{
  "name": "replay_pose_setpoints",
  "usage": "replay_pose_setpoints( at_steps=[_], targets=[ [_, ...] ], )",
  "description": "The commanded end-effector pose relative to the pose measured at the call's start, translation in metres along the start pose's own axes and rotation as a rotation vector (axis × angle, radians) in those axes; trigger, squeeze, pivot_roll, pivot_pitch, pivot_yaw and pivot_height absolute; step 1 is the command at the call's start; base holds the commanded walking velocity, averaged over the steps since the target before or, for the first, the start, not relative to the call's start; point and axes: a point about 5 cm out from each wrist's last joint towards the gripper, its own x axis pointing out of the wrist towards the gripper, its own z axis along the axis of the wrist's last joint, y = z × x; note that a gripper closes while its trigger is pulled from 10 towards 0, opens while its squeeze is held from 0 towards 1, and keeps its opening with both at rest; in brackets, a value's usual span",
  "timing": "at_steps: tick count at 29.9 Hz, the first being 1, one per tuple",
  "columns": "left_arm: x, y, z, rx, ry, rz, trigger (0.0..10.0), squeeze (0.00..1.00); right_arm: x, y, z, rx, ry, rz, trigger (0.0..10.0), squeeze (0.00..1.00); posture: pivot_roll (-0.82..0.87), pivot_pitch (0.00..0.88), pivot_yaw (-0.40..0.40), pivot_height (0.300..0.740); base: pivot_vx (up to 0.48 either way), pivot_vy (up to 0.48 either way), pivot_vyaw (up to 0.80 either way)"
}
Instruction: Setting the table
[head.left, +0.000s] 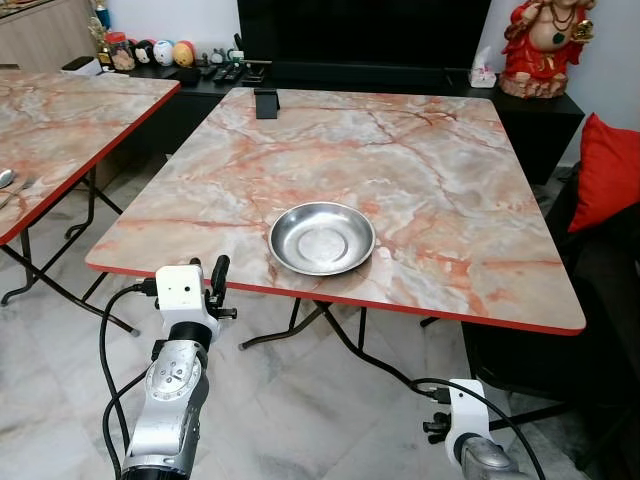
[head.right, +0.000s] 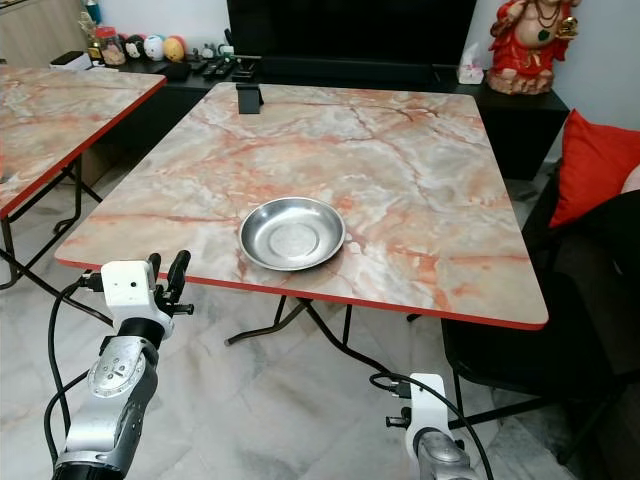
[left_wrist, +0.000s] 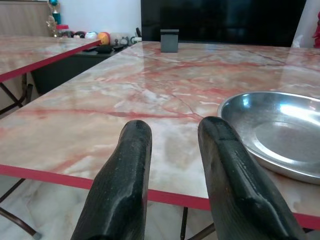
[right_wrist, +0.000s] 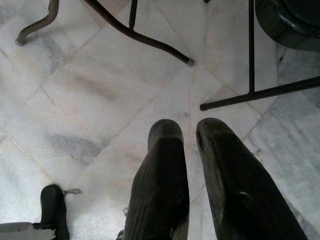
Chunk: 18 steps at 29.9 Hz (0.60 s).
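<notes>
A round steel dish lies empty on the marble-patterned table, close to its red front edge. My left gripper is raised above and in front of that edge, left of the dish. Its fingers are open with nothing between them. Its black fingers point level toward the table. My right gripper hangs low at my right side over the tiled floor, shut and empty.
A small black holder stands at the table's far edge. A second marble table is to the left. A dark seat with a red cushion stands at the right. Black folding legs cross under the table.
</notes>
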Motion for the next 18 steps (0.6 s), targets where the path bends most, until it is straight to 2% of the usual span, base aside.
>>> replay_pose_setpoints(
  at_steps=[1, 5, 13, 16, 18],
  targets=[
    [-0.0019, 0.0029, 0.0001, 0.011, -0.004, 0.003, 10.0, 0.00, -0.0001, 0.0007, -0.0001, 0.014, -0.008, -0.002, 10.0, 0.00, -0.10, 0.000, -0.008, 0.740, 0.000, 0.000, 0.00],
    [-0.0016, 0.0058, 0.0003, 0.018, -0.003, 0.005, 10.0, 0.00, -0.0001, 0.0024, -0.0011, 0.023, -0.007, -0.001, 10.0, 0.00, -0.11, 0.000, 0.013, 0.740, 0.000, 0.000, 0.00],
    [0.0026, 0.0066, 0.0029, 0.032, 0.000, -0.020, 10.0, 0.00, -0.0003, 0.0058, -0.0037, 0.069, -0.001, -0.011, 10.0, 0.00, -0.11, 0.000, 0.038, 0.740, 0.000, 0.285, 0.00],
    [0.0028, 0.0071, 0.0032, 0.033, 0.000, -0.022, 10.0, 0.00, -0.0003, 0.0065, -0.0038, 0.079, -0.002, -0.012, 10.0, 0.00, -0.11, 0.000, 0.040, 0.740, 0.000, 0.330, -0.79],
    [0.0028, 0.0075, 0.0036, 0.035, 0.000, -0.022, 10.0, 0.00, -0.0002, 0.0069, -0.0029, 0.071, -0.008, -0.010, 10.0, 0.00, -0.11, 0.000, 0.042, 0.740, 0.000, 0.337, 0.00]
  ],
)
